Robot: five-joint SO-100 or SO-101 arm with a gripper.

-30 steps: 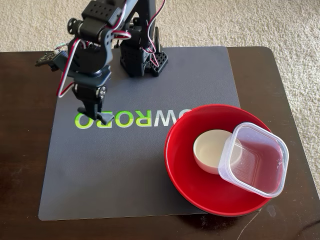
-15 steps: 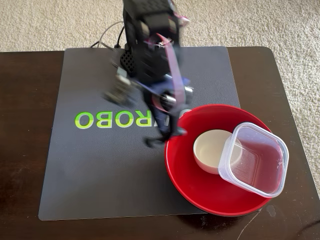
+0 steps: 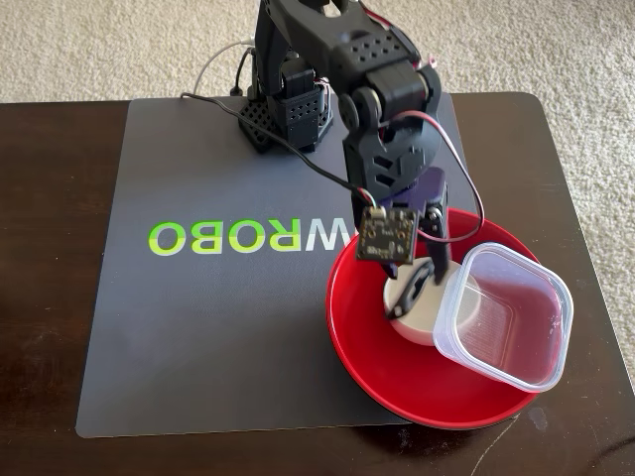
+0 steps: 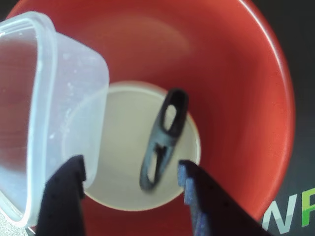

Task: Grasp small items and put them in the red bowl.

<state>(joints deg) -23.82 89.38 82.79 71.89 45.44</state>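
while the arm reaches over the red bowl in the fixed view, its gripper hangs above the cream dish beside the clear tub. from the wrist, the fingers stand apart and a dark clip is between them and the dish, though whether it touches the dish is unclear.

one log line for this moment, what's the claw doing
claw: open above cream dish | dark clip: between claw and dish, unheld, contact with dish unclear | clear tub: leaning on dish | dish and tub inside red bowl

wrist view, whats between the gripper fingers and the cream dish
In the wrist view a dark looped clip hangs between the open gripper and the cream dish; whether it touches the dish is unclear.
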